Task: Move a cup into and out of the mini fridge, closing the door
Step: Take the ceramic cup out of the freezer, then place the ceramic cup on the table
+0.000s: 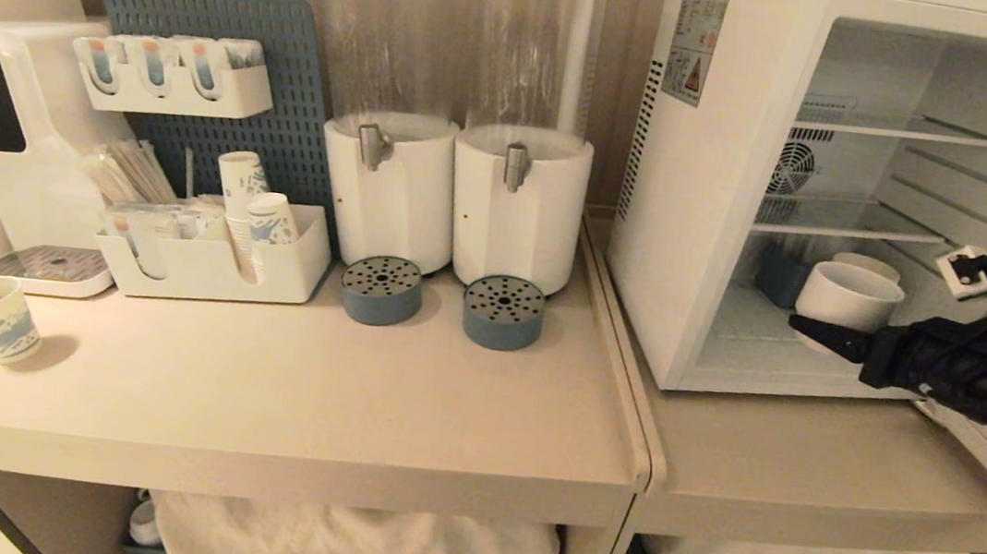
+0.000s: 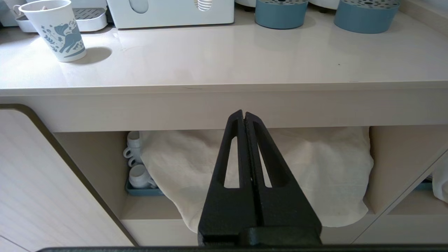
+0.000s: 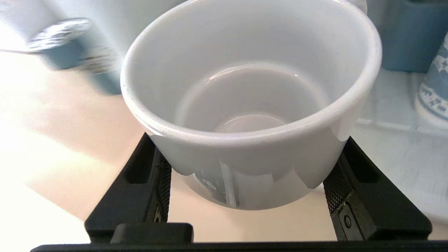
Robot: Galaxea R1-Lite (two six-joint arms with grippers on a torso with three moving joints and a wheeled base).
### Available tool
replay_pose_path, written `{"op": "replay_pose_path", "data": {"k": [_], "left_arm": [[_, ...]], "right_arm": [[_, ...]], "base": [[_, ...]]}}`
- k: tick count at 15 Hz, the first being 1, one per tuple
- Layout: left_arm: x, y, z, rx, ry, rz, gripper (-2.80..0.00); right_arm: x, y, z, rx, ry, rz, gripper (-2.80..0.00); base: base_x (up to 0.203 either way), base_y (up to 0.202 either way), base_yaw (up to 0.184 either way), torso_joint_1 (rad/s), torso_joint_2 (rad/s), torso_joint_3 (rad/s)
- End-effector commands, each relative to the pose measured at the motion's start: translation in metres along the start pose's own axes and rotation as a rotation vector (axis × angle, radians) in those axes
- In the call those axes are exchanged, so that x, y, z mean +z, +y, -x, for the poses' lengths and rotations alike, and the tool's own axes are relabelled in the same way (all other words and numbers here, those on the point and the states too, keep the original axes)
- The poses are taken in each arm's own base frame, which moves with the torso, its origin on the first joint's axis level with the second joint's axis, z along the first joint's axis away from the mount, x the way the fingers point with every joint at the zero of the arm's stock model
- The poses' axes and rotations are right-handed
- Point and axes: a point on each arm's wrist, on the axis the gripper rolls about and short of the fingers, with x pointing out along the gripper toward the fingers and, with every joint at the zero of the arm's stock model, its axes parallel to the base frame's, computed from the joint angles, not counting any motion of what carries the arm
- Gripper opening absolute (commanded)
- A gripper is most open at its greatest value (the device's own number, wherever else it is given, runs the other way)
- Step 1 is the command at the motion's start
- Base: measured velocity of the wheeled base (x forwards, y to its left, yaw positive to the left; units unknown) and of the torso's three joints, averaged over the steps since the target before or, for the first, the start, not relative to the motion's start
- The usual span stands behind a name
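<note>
right hand (image 3: 246, 196) clamped across the cup (image 3: 252, 105), at the open mouth of the mini fridge (image 1: 716, 200).
the cup is judged stiff, glossy, slippery and breakable, best gripped low on its walls. a second white cup (image 1: 871, 264) and a blue container (image 1: 777, 277) are crowded behind. left hand (image 2: 244, 117), pressed together, is parked below the desk (image 2: 224, 66).

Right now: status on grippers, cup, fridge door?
Right gripper clamped on the cup at the mini fridge mouth. Left gripper shut, parked below the counter edge. Door open; a paper cup close beside.
</note>
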Motion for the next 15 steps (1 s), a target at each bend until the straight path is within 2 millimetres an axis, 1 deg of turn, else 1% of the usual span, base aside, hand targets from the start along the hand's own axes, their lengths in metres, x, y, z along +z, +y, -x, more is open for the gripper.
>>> {"op": "replay_pose_path", "data": {"k": [1, 6, 10, 11, 12, 15], "left_arm": [[0.000, 0.000, 0.000, 0.000, -0.001, 0.001, -2.80], [0.000, 0.000, 0.000, 0.000, -0.001, -0.001, -2.80], [0.000, 0.000, 0.000, 0.000, 0.001, -0.002, -2.80], [0.000, 0.000, 0.000, 0.000, 0.003, -0.013, -2.80], [0.000, 0.000, 0.000, -0.001, 0.003, -0.020, -2.80], [0.000, 0.000, 0.000, -0.002, 0.003, -0.019, -2.80]], "right_arm": [[0.015, 0.024, 0.037, 0.009, -0.069, 0.048, -2.80], [0.020, 0.067, 0.114, 0.046, -0.131, 0.088, -2.80], [0.011, 0.096, 0.182, 0.123, -0.124, 0.050, -2.80], [0.008, 0.103, 0.194, 0.131, -0.127, 0.041, -2.80], [0.005, 0.109, 0.200, 0.141, -0.125, 0.032, -2.80], [0.005, 0.113, 0.203, 0.175, -0.126, 0.034, -2.80]], "base": [[0.000, 0.000, 0.000, 0.000, 0.00, 0.000], [0.000, 0.000, 0.000, 0.000, 0.00, 0.000], [0.000, 0.000, 0.000, 0.000, 0.00, 0.000], [0.000, 0.000, 0.000, 0.000, 0.00, 0.000], [0.000, 0.000, 0.000, 0.000, 0.00, 0.000], [0.000, 0.000, 0.000, 0.000, 0.00, 0.000]]}}
